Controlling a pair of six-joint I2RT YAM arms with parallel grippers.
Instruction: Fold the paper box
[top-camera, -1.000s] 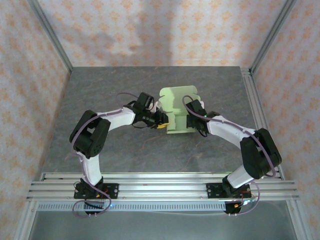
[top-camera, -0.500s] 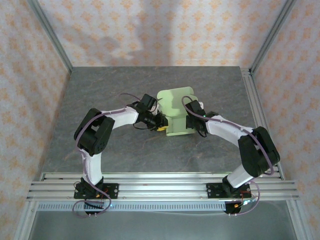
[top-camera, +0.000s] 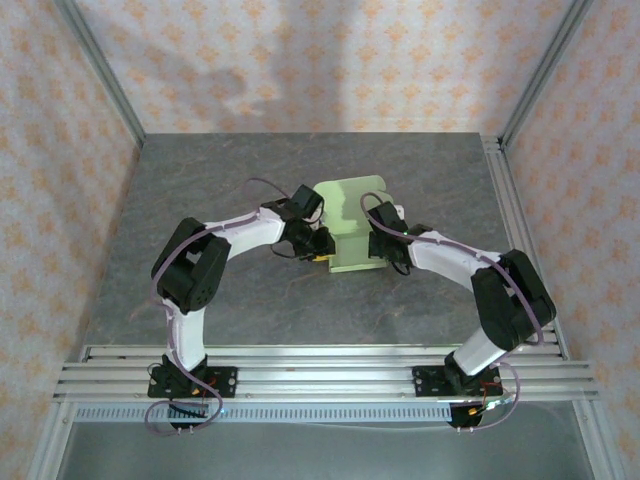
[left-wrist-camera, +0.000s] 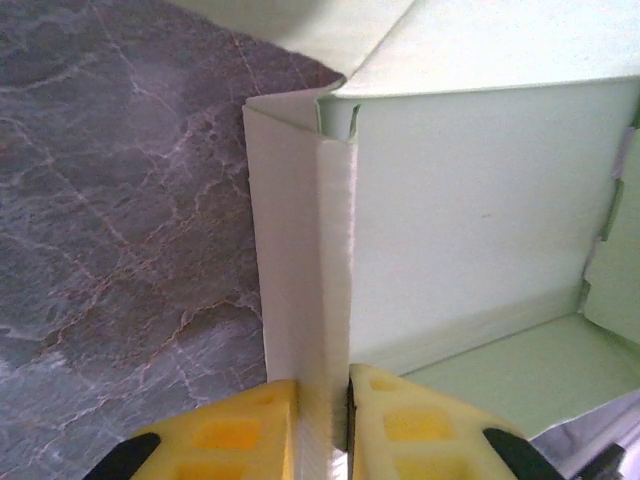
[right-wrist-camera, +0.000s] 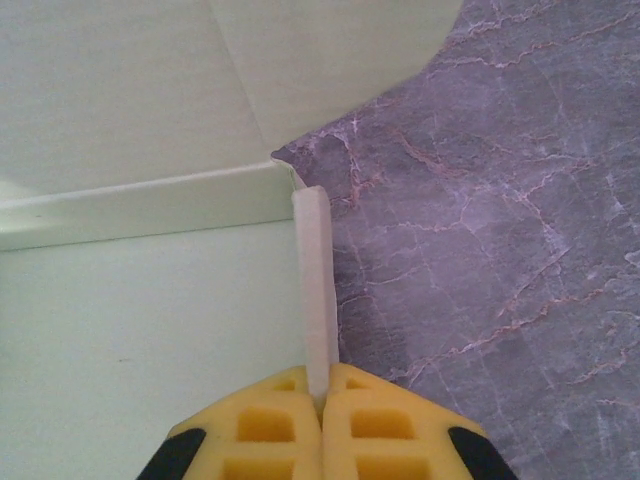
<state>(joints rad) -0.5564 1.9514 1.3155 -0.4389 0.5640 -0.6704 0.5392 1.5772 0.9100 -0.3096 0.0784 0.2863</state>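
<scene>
Two grips on paper box (top-camera: 352, 212) — left gripper (left-wrist-camera: 322, 388), right gripper (right-wrist-camera: 320, 386).

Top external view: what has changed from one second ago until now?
Both arms moved slightly inward at the elbows, while the grippers stayed almost in place and the paper box looks about as wide as before. Its far flap, notched before, now has a smooth outline. Unchanged: each gripper pinches a side wall, and the box sits on the same part of the table.
</scene>
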